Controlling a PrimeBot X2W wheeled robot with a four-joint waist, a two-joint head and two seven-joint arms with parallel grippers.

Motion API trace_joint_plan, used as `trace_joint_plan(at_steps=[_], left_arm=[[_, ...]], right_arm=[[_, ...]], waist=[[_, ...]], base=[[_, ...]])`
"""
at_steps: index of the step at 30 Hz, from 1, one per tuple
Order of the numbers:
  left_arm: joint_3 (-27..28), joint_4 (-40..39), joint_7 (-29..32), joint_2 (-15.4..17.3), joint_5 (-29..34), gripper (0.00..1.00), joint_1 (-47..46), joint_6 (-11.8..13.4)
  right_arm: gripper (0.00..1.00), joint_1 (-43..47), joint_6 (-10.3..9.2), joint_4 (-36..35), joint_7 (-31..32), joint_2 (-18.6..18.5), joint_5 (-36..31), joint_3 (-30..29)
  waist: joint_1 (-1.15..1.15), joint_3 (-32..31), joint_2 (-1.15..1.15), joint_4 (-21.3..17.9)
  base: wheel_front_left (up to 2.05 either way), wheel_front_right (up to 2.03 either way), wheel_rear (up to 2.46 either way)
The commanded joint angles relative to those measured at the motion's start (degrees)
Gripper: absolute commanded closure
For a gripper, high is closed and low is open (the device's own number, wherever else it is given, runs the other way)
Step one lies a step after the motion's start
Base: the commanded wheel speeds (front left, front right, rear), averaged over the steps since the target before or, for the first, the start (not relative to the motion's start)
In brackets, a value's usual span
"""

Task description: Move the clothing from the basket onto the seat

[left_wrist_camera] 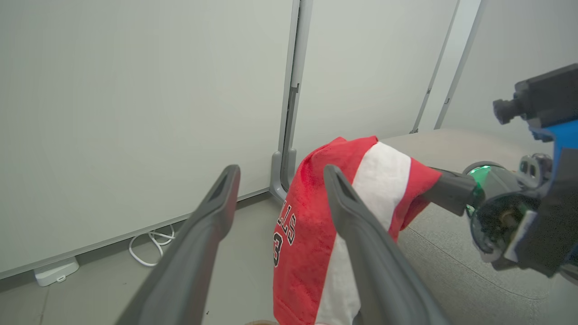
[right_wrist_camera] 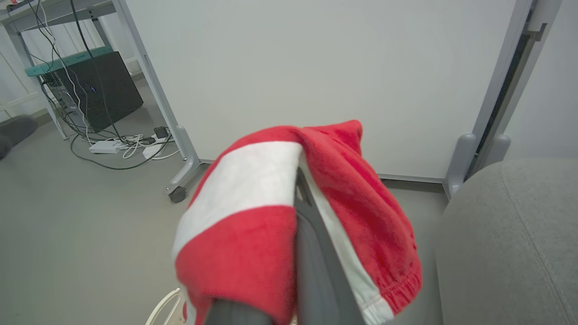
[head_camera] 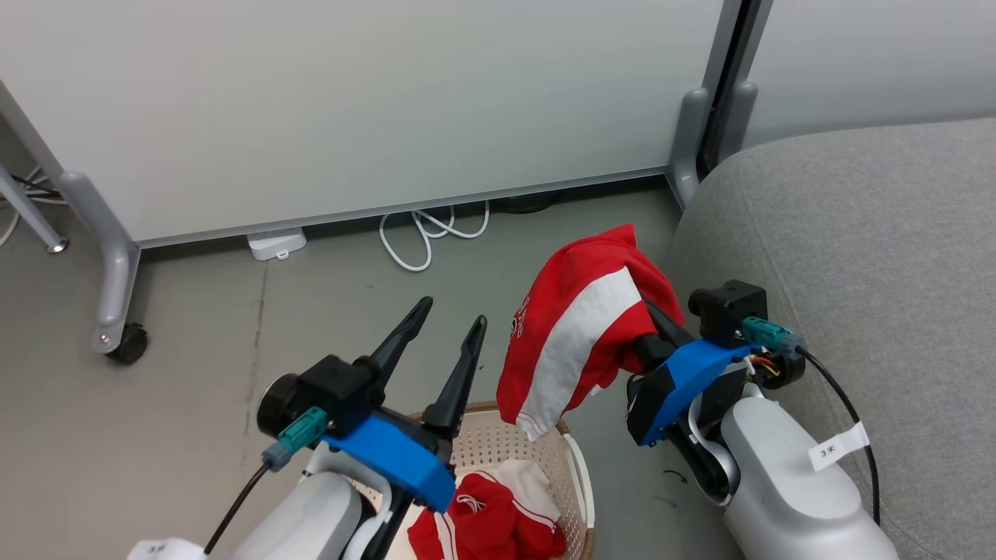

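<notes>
One: Both arms, how are they posed?

Two: Seen from the head camera, the left gripper (head_camera: 454, 309) hovers above the basket (head_camera: 498, 439), its two dark fingers spread wide and pointing up and away. The right gripper (head_camera: 661, 330) sits beside it, angled up and to the left. Its fingers are close together with red cloth caught between them (the right wrist view shows this best).

One: Where is the clothing?

Two: One red garment with a white band (head_camera: 576, 334) hangs from the right gripper, outside the basket. In the head view its lower hem overlaps the basket's far rim. Dark block letters show on its side. A second red-and-white garment (head_camera: 490, 513) lies crumpled inside the basket.

One: And the room around them?

Two: The seat (head_camera: 856, 257), a grey cushion with a rounded edge, rises just to the right of the right arm. Grey floor (head_camera: 194, 389) stretches left as far as a wheeled leg (head_camera: 117, 272). A pale partition panel (head_camera: 350, 101) stands behind, with a white cable (head_camera: 424, 233) looped at its foot.
</notes>
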Motion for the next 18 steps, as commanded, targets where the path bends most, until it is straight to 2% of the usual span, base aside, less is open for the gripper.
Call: trace_joint_plan(at_steps=[1, 7, 18], left_arm=[[1.1, -0.8, -0.3, 0.2, 0.6, 0.00, 1.2, -0.2], [9.1, -5.4, -0.3, -0.1, 5.6, 0.00, 9.1, -1.6], [19.3, -5.3, -0.3, -1.6, 10.1, 0.00, 17.0, -2.7]], right_arm=[[1.00, 0.6, 0.03, -0.4, 0.1, -0.1, -0.5, -0.2], [1.00, 1.7, 0.03, -1.5, 0.7, -0.1, -1.1, -0.9], [1.00, 3.9, 0.03, -3.4, 1.8, -0.1, -1.3, -1.9]], waist=[[0.00, 0.0, 0.00, -0.1], [0.00, -0.5, 0.00, -0.9], [0.00, -0.9, 0.00, -2.2]], base=[[0.00, 0.00, 0.00], [0.00, 0.00, 0.00], [0.00, 0.00, 0.00]])
